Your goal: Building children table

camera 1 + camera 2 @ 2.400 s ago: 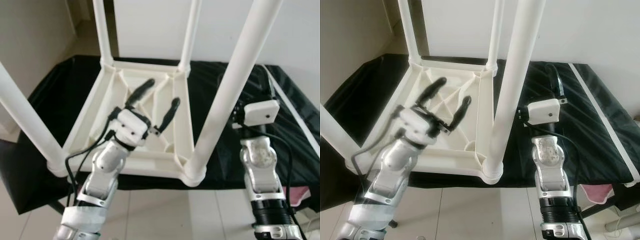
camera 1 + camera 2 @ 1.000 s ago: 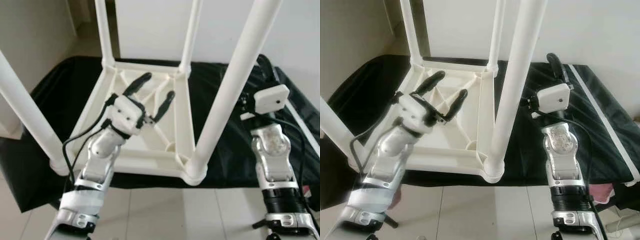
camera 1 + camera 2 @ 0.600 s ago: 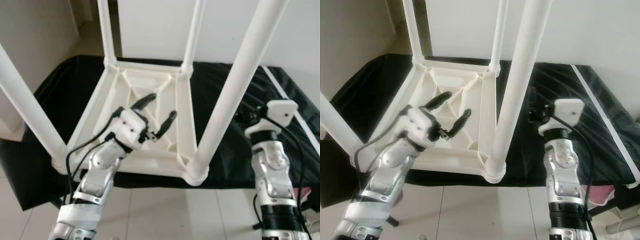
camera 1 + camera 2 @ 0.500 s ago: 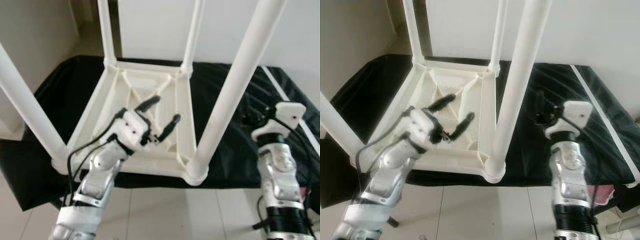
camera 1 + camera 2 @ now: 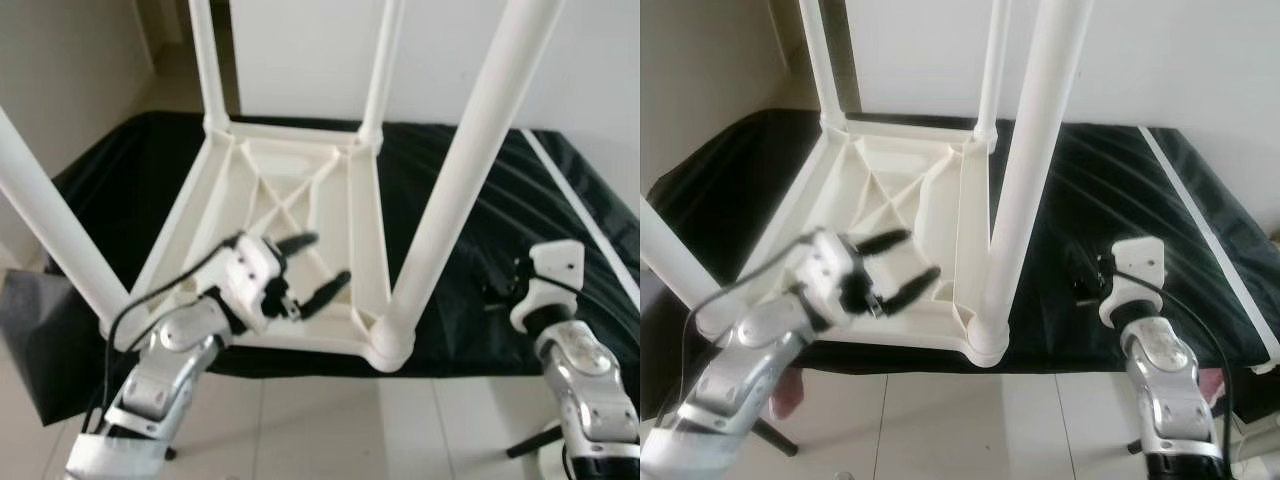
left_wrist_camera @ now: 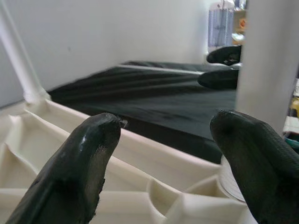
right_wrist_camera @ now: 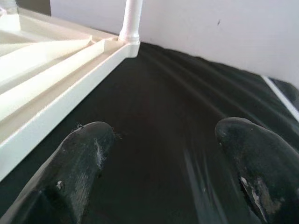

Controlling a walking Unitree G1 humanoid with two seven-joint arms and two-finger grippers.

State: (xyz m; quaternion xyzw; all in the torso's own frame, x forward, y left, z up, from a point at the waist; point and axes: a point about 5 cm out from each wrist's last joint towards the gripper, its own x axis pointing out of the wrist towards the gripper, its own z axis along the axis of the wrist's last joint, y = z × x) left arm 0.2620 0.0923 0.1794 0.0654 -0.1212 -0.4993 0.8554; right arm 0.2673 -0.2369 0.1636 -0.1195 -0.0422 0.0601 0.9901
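Children's table (image 5: 300,210) is lying upside down on the black cloth (image 5: 470,200), and I count four legs (image 5: 470,170) already standing in their corner sockets, so I'd say assembly looks basically done; flipping it upright seems to be what's left. Both arms sit low: left pincer (image 5: 308,270) open over the near rim, right pincer (image 7: 163,158) open above the cloth, both gripping nothing.

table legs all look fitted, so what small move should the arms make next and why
Probably move the open right gripper to the near right leg of the table. The table lies upside down on the black cloth with four legs standing up. The open right gripper hangs beside it, holding nothing, so a grip for turning the table over seems next.
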